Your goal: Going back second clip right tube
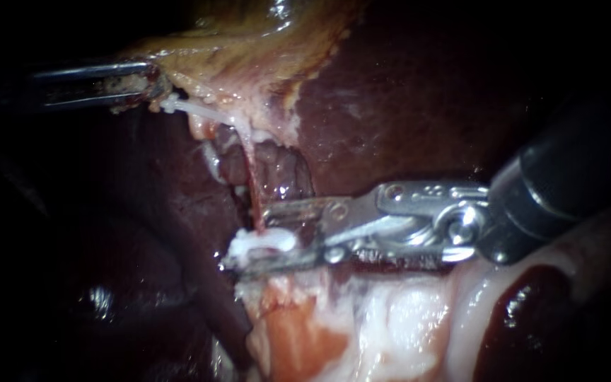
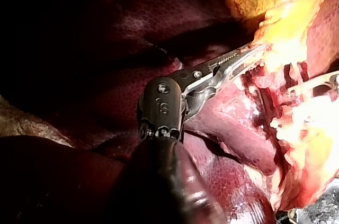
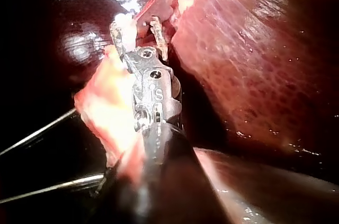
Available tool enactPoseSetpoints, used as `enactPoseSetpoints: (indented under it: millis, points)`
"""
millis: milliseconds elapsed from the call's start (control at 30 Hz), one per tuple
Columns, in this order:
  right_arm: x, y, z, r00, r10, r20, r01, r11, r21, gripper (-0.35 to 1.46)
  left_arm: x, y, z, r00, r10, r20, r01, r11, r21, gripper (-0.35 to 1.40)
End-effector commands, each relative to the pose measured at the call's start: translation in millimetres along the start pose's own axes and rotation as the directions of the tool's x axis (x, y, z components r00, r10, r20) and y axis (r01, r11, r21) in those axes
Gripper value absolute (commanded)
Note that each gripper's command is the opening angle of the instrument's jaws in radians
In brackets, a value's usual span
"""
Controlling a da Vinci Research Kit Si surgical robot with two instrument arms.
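My left instrument (image 1: pixel 155 85) comes in at the upper left, and its jaws are clamped on the yellowish edge of the gallbladder (image 1: pixel 249 42). In the middle, 1 thin red tube (image 1: pixel 251 184) runs down to a white clip (image 1: pixel 270 242). The clip lies between the 2 jaws of my right instrument (image 1: pixel 249 238), against the lower one. These jaws stand apart. The dark liver (image 1: pixel 404 106) lies behind.

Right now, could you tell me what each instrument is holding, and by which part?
The left instrument grips the yellowish tissue by its edge. The right instrument holds nothing: its jaws stand open around the white clip.
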Motion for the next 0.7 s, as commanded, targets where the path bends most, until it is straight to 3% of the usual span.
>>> enactPoseSetpoints:
  millis: [33, 367, 567, 700]
  points:
    - [0.0, -0.1, -0.8, 1.0, -0.007, -0.002, 0.007, 1.0, -0.004, 0.5, 0.0, 0.0, 0.0, 1.0, 0.0, 0.0, 0.0, 1.0, 0.0, -0.35]
    - [-0.6, -0.7, -9.7, 0.992, -0.128, -0.005, 0.128, 0.992, 0.012, 0.5, 0.0, 0.0, -0.1, 1.0, 0.0, 0.0, 0.0, 1.0, 0.0, -0.35]
    - [-2.0, -0.8, -13.7, 0.991, -0.136, -0.007, 0.136, 0.991, -0.014, 0.5, 0.0, 0.0, -0.1, 1.0, 0.0, 0.0, 0.0, 1.0, 0.0, -0.35]
    - [-2.5, -0.8, -14.8, 0.991, -0.133, -0.007, 0.133, 0.991, -0.027, 0.5, -0.2, 0.0, 0.2, 1.0, 0.001, -0.001, -0.001, 1.0, 0.002, -0.35]
